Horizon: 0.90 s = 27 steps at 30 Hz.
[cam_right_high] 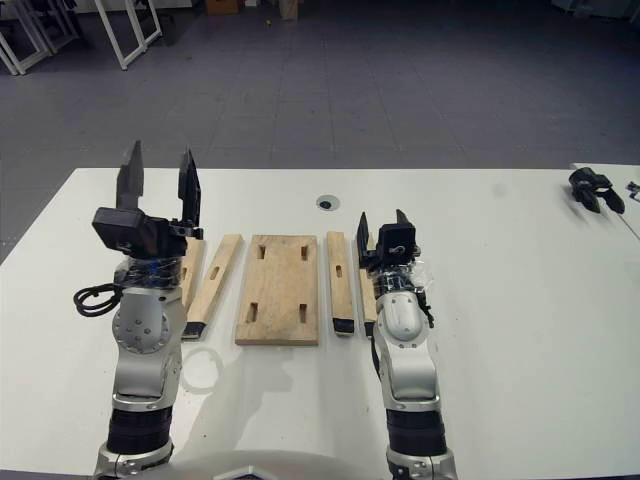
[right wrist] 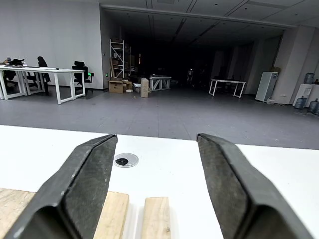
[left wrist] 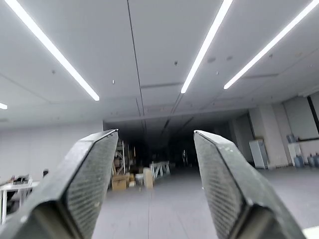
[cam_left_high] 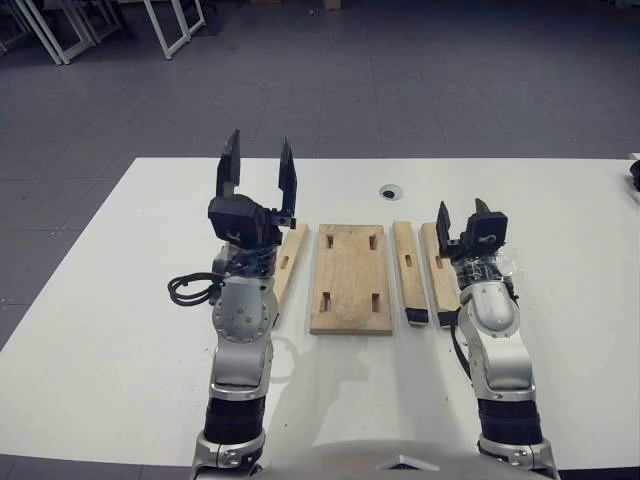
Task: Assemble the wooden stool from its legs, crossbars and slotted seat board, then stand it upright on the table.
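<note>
Assembly is judged not yet begun: the seat board (cam_left_high: 351, 278) is laid flat mid-desk (cam_left_high: 560, 300), flanked by slats (cam_left_high: 408, 265), while the left end effector (cam_left_high: 260, 150) and right end effector (cam_left_high: 463, 210) are held wide open and empty, so a slat must next be grasped.

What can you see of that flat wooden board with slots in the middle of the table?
The seat board is a pale, rectangular plank of bare wood with four rectangular slots, one near each corner. It lies flat on the white table, between narrower wooden strips that lie apart from it. Only the table touches it.
</note>
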### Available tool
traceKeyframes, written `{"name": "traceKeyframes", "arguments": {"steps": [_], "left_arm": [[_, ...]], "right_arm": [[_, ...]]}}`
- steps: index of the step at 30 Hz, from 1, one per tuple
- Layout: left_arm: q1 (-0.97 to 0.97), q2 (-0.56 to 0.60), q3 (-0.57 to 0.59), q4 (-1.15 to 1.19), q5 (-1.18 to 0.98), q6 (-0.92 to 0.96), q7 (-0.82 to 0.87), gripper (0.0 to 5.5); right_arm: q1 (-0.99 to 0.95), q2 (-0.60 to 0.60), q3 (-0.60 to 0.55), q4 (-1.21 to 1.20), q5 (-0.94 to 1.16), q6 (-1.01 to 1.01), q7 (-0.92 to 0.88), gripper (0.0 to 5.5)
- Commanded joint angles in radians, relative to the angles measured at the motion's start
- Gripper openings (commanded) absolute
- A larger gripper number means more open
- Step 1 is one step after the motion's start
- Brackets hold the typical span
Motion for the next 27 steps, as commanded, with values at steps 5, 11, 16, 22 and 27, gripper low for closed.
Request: {"name": "traceKeyframes", "arguments": {"steps": [5, 11, 16, 22, 27], "left_arm": [[0.06, -0.022, 0.023, 0.011, -0.062, 0.296, 0.0, 2.79], [0.054, -0.026, 0.031, -0.004, -0.058, 0.326, 0.011, 2.79], [0.058, -0.007, 0.023, -0.002, -0.005, 0.299, 0.022, 2.79], [0.047, -0.012, 0.042, 0.006, 0.002, 0.28, 0.035, 2.79], [0.028, -0.01, 0.046, 0.032, 0.021, 0.265, 0.046, 2.79]], "right_arm": [[-0.003, -0.013, 0.0, 0.005, -0.005, -0.024, 0.002, 2.92], [0.003, -0.022, 0.001, 0.028, -0.004, -0.076, 0.01, 2.92], [0.01, -0.026, 0.001, 0.034, -0.003, -0.095, 0.011, 2.92], [0.017, -0.036, 0.008, 0.047, -0.003, -0.106, 0.023, 2.92], [0.023, -0.042, 0.013, 0.055, -0.008, -0.128, 0.026, 2.92]]}}
